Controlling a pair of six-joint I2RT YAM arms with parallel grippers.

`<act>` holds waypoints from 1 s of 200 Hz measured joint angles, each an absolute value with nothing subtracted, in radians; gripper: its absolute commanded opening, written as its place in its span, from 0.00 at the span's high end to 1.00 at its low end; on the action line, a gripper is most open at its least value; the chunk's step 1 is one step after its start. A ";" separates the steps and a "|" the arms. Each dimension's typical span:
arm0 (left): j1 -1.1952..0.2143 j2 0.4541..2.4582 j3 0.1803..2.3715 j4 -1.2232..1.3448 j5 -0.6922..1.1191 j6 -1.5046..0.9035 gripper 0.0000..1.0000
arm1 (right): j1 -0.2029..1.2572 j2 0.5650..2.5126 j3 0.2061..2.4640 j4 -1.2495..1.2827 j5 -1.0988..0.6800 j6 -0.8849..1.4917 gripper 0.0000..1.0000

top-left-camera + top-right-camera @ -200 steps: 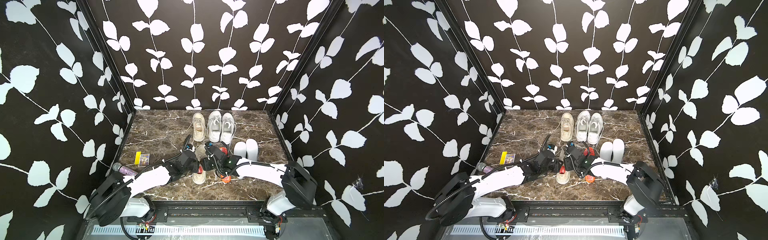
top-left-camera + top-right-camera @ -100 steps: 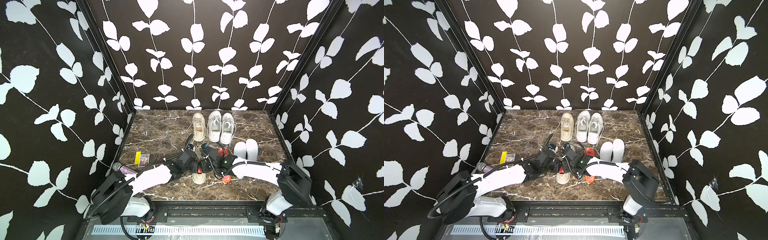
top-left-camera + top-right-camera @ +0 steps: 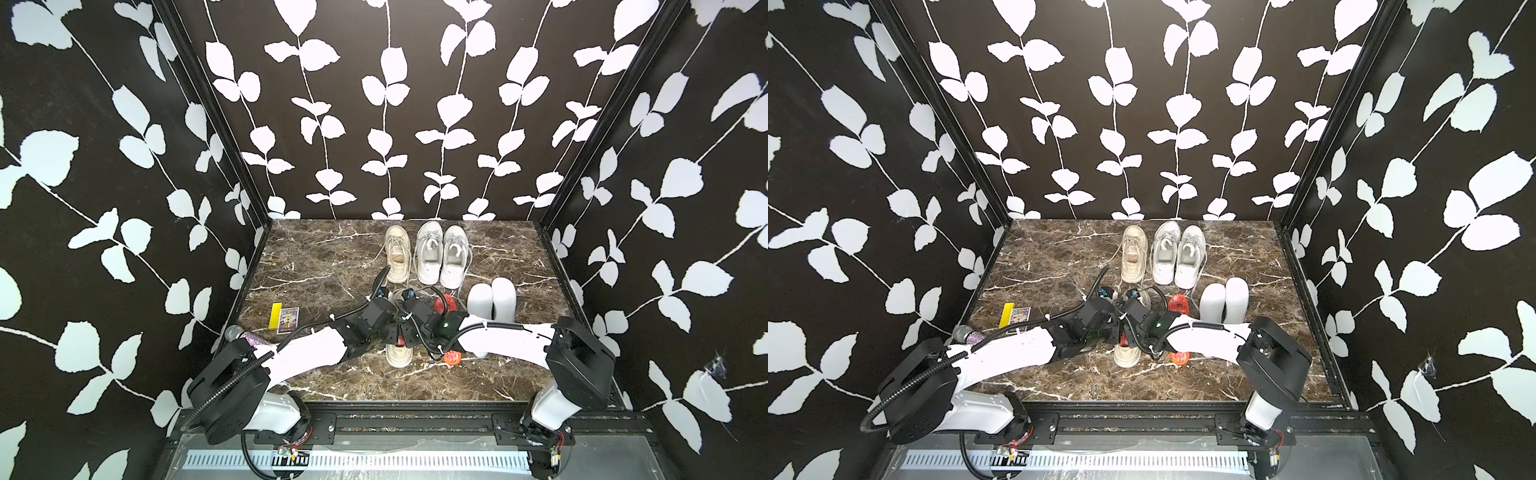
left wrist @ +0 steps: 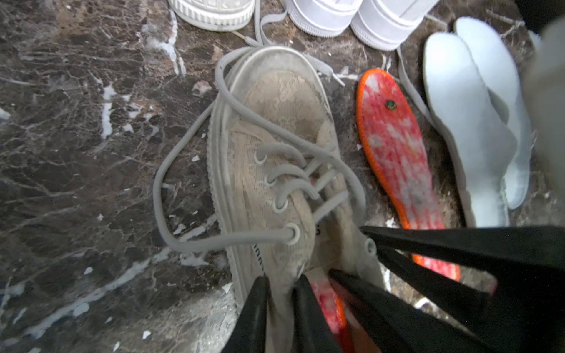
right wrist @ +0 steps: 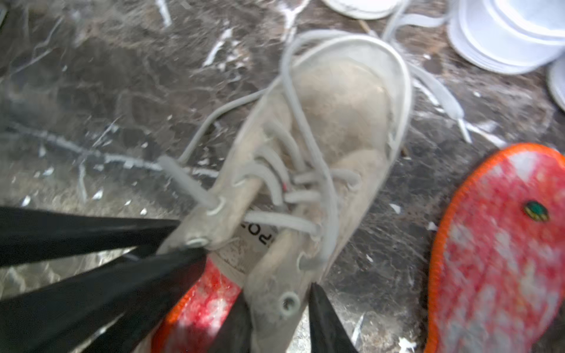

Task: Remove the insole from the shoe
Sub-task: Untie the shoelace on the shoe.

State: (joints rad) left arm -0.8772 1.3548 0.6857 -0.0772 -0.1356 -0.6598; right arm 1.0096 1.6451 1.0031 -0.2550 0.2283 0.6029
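Marble table (image 3: 332, 266) is carrying everything; both arms are reaching in to its front centre.

Beige lace shoe (image 4: 275, 152) is lying flat on its sole. Its long axis is running away from the robot, with the toe toward the rear wall and the heel opening toward the arms.

Red insole (image 4: 327, 302) with an orange edge is sitting inside that shoe. Only its heel end is showing, just below and between the two sets of fingertips. Judging from this, the pull needs to go back along the shoe's length, toward the robot and upward. Both arms look equally near.

A second red insole (image 4: 394, 159) is lying loose just beside the shoe, on the robot's right.

Left gripper (image 4: 279, 287) is pinching the collar wall on its own side. Right gripper (image 5: 278, 298) is straddling the opposite eyelet flap and probably clamping it, though blur is making contact hard to confirm. Neither is holding the insole.

Tongue label (image 5: 260, 235) is showing dark letters, "PO" readable upside down and the rest hidden. A printed card (image 3: 289, 320) is lying farther to the left, too small to read.
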 measured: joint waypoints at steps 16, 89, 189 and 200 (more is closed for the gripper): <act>-0.869 1.355 0.686 -0.077 -0.137 -0.665 0.87 | 1.010 1.639 1.003 -0.263 0.258 0.611 0.80; -0.861 1.351 0.685 -0.077 -0.143 -0.683 0.99 | 1.011 1.619 1.001 -0.274 0.304 0.644 0.95; -0.817 1.242 0.561 0.041 -0.041 -0.761 1.00 | 0.846 1.493 0.830 -0.138 0.090 0.730 1.00; -0.813 1.257 0.561 0.051 -0.029 -0.760 1.00 | 0.846 1.499 0.831 -0.138 0.089 0.728 0.97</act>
